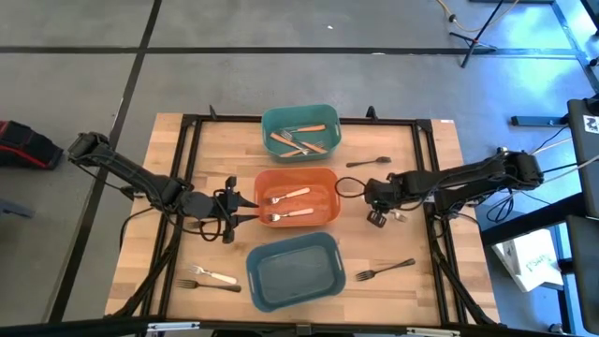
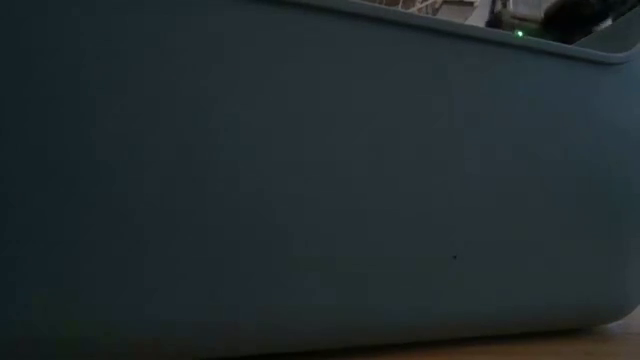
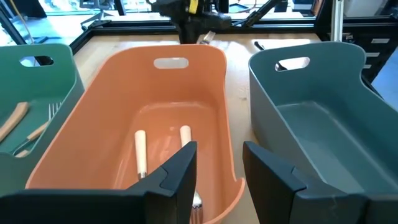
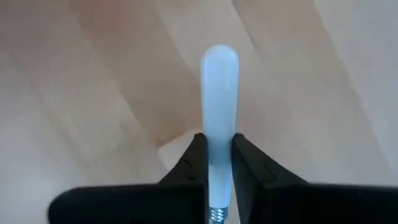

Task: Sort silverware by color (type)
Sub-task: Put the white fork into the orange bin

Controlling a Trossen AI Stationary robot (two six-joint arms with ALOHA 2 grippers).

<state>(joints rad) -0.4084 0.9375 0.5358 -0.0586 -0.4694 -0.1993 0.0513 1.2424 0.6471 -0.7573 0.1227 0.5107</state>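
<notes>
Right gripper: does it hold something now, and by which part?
Yes. The right gripper is shut on a cream fork, gripping its handle near the metal neck. The left gripper is open at the orange bin and holds nothing.

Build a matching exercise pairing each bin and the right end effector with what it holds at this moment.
Column 1:
1. teal bin
2. orange bin
3. blue-grey bin
4. right end effector

Column 2:
A. one cream-handled fork
B. nothing
C. brown wooden-handled forks
D. two cream-handled forks

Pairs: 1-C, 2-D, 3-B, 4-A
</notes>
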